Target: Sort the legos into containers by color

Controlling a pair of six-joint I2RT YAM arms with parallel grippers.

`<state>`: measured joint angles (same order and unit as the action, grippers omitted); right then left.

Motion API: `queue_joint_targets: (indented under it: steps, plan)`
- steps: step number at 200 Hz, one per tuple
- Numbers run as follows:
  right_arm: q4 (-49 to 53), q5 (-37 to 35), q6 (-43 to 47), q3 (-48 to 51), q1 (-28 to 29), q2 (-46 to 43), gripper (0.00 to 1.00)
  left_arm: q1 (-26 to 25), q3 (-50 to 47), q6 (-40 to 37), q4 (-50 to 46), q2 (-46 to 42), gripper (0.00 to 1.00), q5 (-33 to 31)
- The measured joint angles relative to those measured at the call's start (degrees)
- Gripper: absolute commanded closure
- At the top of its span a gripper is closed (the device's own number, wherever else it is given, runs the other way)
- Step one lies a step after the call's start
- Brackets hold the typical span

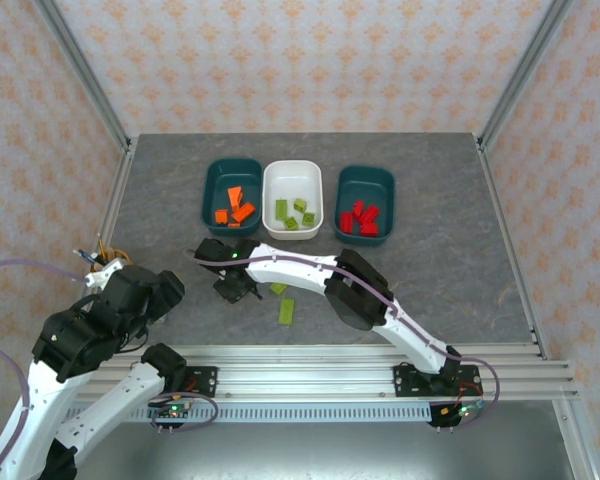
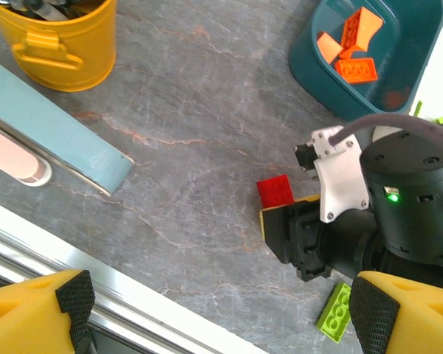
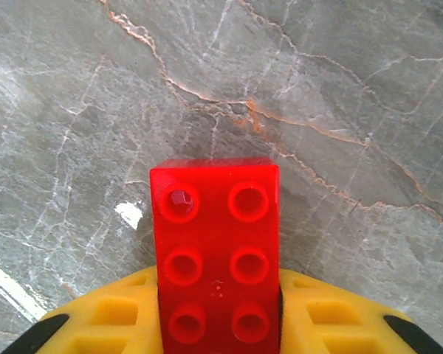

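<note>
Red lego (image 3: 214, 251) sits clamped studs-up between my right gripper's (image 3: 218, 313) yellow jaws, above the grey table (image 3: 340, 88); my left gripper (image 2: 221, 317) hangs jaws wide apart, a green lego (image 2: 334, 313) beside its right fingertip.

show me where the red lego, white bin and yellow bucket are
red lego (image 3: 214, 251), right wrist view, studded top face
white bin (image 1: 292, 180), top external view, bare inner floor
yellow bucket (image 2: 66, 55), left wrist view, outer side wall

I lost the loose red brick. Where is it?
The red brick sits in the right end effector on the table, near the orange-brick bin, left of two green bricks.
</note>
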<state>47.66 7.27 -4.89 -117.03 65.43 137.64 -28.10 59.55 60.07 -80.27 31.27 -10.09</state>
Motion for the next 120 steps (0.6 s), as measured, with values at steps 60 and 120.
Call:
queue_joint_targets:
  steps: [60, 120]
  plan:
    - [-1.0, -0.7, -4.7, 11.3, -7.7, -14.5, 0.70, 0.0, -2.8, -5.3, 14.1, 5.7, 0.07, 11.2]
    - [-2.8, -1.1, -11.5, 21.9, -32.0, -35.6, 0.69, -3.6, 3.3, -11.7, 29.4, 26.5, 0.07, 18.9]
